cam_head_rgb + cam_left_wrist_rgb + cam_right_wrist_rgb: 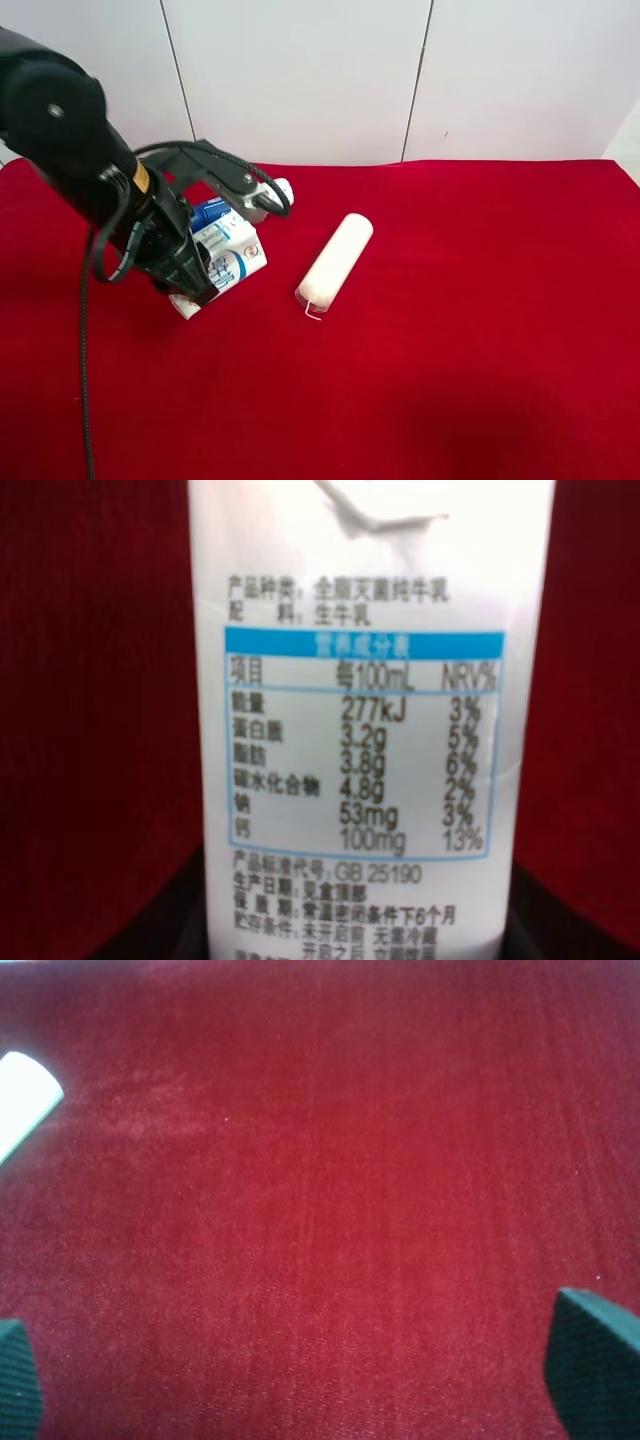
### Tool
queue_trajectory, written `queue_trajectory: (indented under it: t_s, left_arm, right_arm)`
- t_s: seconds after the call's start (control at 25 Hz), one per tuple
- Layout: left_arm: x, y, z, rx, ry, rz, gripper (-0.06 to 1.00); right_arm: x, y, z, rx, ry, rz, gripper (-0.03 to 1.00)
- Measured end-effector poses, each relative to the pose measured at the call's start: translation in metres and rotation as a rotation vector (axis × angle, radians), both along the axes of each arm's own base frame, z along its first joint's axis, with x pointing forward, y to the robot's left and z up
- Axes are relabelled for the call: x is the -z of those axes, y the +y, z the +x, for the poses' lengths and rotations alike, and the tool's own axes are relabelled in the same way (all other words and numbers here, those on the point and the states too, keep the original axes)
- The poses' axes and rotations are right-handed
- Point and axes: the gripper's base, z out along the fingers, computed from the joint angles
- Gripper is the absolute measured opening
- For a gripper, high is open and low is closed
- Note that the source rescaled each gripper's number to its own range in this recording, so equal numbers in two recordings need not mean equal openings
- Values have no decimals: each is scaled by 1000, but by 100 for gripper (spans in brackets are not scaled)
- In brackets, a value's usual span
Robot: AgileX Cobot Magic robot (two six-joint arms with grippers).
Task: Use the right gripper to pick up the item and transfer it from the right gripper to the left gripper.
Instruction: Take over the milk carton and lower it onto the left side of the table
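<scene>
The white milk carton [232, 258] with blue print is held in my left gripper [196, 280], on the arm at the exterior high view's left, low over the red cloth. In the left wrist view the carton [360, 710] fills the frame with its nutrition table facing the camera. The left gripper [360, 935] has a dark finger on each side of its base. My right gripper [305, 1375] is open and empty over bare red cloth. Its fingertips [595, 1360] show at the frame's lower corners. The right arm is out of the exterior high view.
A cream cylindrical roll [336, 260] lies on the red cloth [480, 330] to the carton's right; its end also shows in the right wrist view [25, 1095]. A white tube end [283, 188] peeks out behind the left arm. A white wall stands behind.
</scene>
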Motion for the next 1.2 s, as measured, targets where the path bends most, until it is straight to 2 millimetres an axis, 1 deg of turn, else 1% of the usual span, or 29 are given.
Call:
queue_trajectory:
  t_s: [0.36, 0.56, 0.68, 0.92, 0.96, 1.0, 1.08, 1.12, 1.16, 1.2]
  left_arm:
    - [37, 17, 28, -89, 36, 32, 0]
    - [54, 15, 34, -90, 45, 38, 0]
    - [60, 14, 35, -88, 54, 46, 0]
    - [62, 14, 35, -88, 62, 51, 0]
    - [62, 14, 35, -88, 64, 52, 8]
    - [62, 14, 35, -92, 63, 50, 26]
    - [62, 14, 35, -114, 66, 45, 71]
    - [62, 14, 35, -120, 66, 45, 84]
    - [62, 15, 35, -123, 65, 45, 91]
    - [62, 15, 35, -125, 65, 45, 94]
  right_arm:
    - [0, 0, 0, 0, 0, 0, 100]
    - [0, 0, 0, 0, 0, 0, 100]
    - [0, 0, 0, 0, 0, 0, 100]
    - [0, 0, 0, 0, 0, 0, 100]
    - [0, 0, 0, 0, 0, 0, 100]
    - [0, 0, 0, 0, 0, 0, 100]
    - [0, 0, 0, 0, 0, 0, 100]
    - [0, 0, 0, 0, 0, 0, 100]
    - [0, 0, 0, 0, 0, 0, 100]
    - [0, 0, 0, 0, 0, 0, 100]
